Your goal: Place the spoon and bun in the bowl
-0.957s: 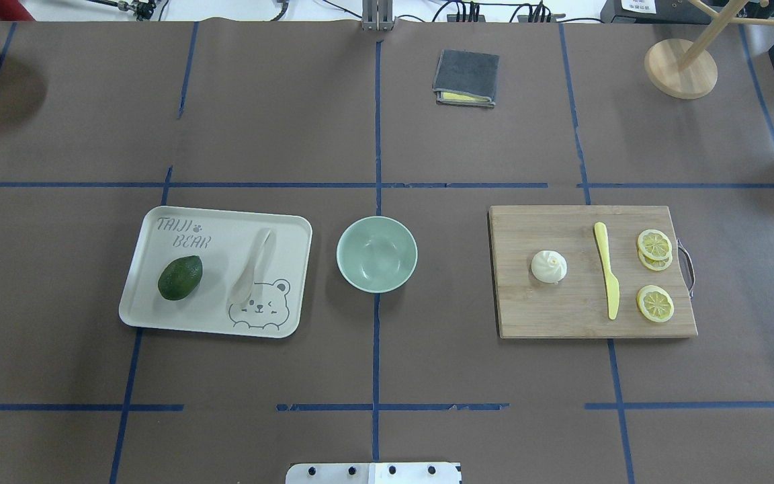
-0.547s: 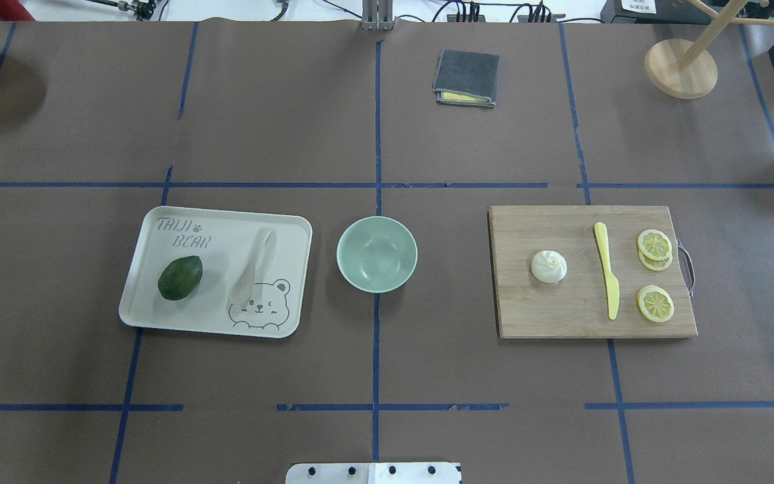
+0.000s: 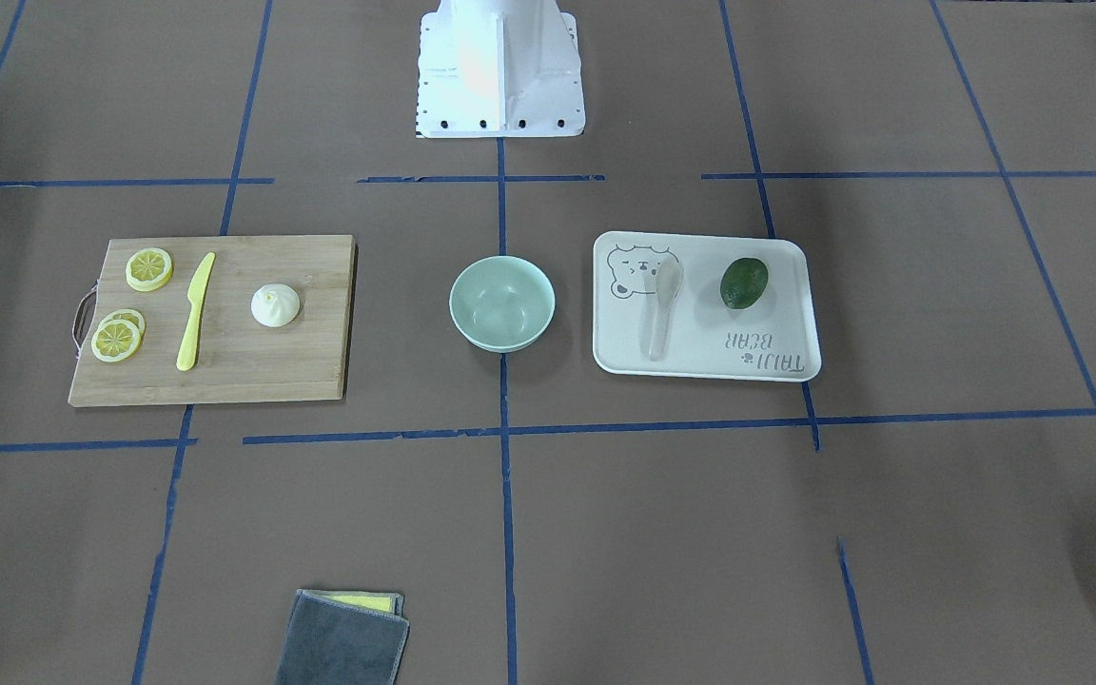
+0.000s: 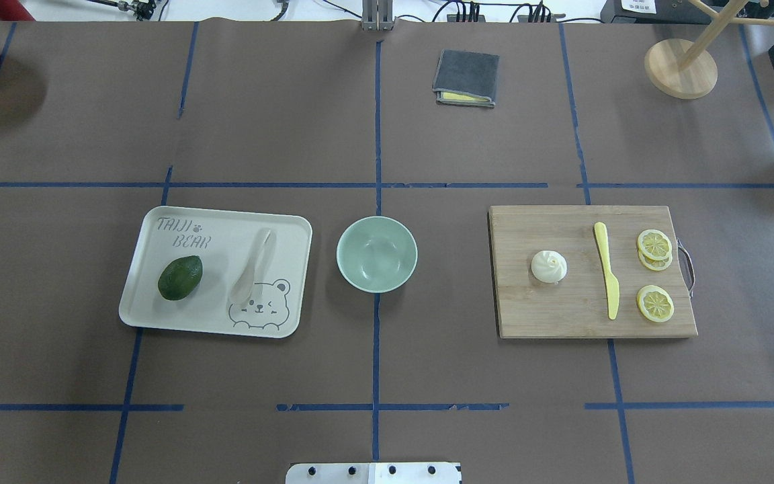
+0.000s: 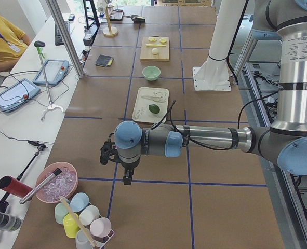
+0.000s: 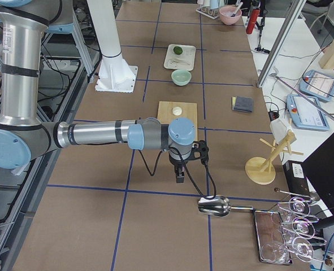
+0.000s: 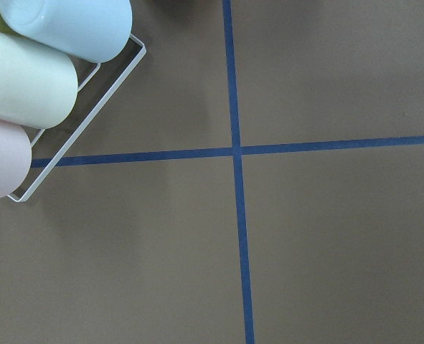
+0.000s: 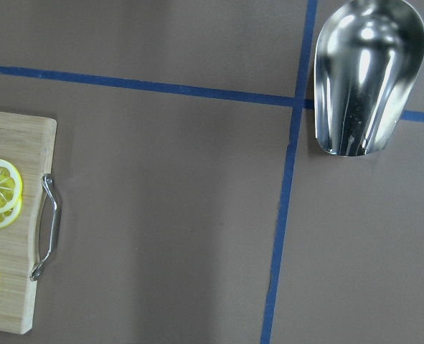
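The off-white spoon (image 4: 250,269) lies on the white bear-printed tray (image 4: 216,296), left of the bowl; it also shows in the front view (image 3: 662,304). The white bun (image 4: 549,266) sits on the wooden cutting board (image 4: 562,309), right of the bowl. The mint-green bowl (image 4: 377,259) stands empty between them. My left gripper (image 5: 126,179) hangs over the table's far left end, far from the tray. My right gripper (image 6: 179,178) hangs beyond the board's right end. Neither shows in the overhead view; I cannot tell if they are open or shut.
A dark avocado (image 4: 180,277) shares the tray. A yellow knife (image 4: 607,269) and lemon slices (image 4: 654,245) lie on the board. A grey cloth (image 4: 466,77), wooden stand (image 4: 680,67), metal scoop (image 8: 366,72) and cup rack (image 7: 32,79) sit at the edges.
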